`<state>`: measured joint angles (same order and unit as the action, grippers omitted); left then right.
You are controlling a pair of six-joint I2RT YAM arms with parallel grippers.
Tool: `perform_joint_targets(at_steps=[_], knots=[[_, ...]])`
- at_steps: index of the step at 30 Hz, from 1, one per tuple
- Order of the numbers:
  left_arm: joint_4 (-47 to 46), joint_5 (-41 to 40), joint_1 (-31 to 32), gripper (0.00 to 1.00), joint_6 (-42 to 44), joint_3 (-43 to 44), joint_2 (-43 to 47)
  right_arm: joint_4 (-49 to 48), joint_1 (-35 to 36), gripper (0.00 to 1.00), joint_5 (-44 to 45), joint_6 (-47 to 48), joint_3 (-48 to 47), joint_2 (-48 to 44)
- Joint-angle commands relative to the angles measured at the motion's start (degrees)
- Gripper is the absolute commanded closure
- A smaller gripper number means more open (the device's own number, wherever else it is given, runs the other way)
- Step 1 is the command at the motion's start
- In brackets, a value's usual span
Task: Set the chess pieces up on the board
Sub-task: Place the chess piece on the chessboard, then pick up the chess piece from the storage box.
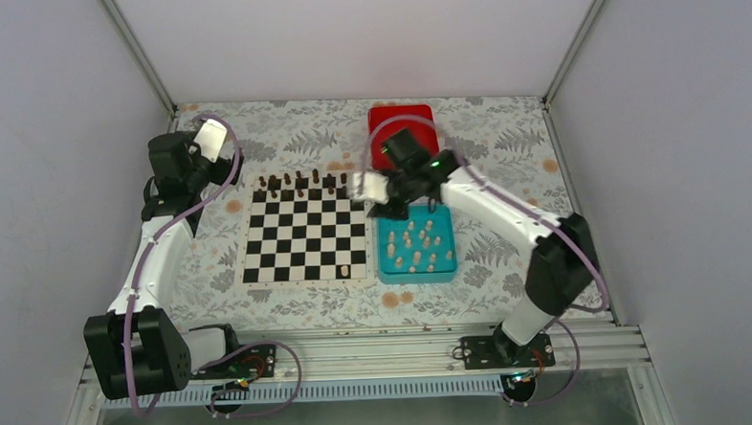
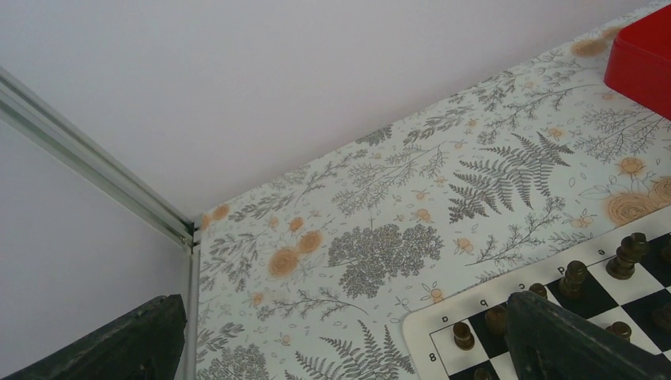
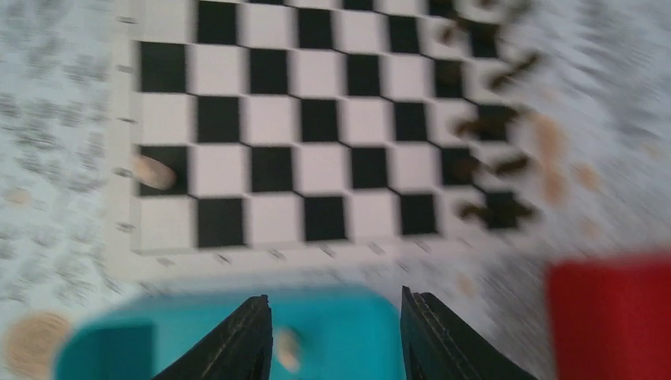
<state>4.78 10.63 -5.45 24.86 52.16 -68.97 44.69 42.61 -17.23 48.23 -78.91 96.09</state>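
The right gripper (image 3: 334, 298) hovers over the teal tray (image 1: 385, 272), fingers parted and empty, so next, I'd say, it must pinch one of the pale pieces (image 1: 418, 245) there and carry it to the board (image 1: 304, 237), where a lone piece (image 1: 344, 270) stands; the left gripper (image 2: 342, 299) idles, spread wide.

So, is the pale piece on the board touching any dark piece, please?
Apart. The top view shows the pale piece on the near row of the board and the dark pieces along the far rows.

Plain pale walls (image 1: 41, 93) enclose a fern-patterned tabletop (image 1: 503, 140).
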Motion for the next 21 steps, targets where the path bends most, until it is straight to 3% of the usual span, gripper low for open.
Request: perform_joint_targets(at_steps=[1,7,21], knots=[[-2.3,1.4,-0.4,0.0,-0.2,-0.5,0.3,3.9,-9.4,0.57,0.7,2.0,0.2,-3.7],[-2.5,1.4,-0.4,0.0,-0.4,-0.3,-0.1,1.4,-14.8,0.58,0.5,4.2,5.4,-2.8],[-2.4,1.1,-0.5,0.0,-0.4,-0.8,-0.1,0.6,-12.5,0.62,-3.2,4.4,5.5,5.8]])
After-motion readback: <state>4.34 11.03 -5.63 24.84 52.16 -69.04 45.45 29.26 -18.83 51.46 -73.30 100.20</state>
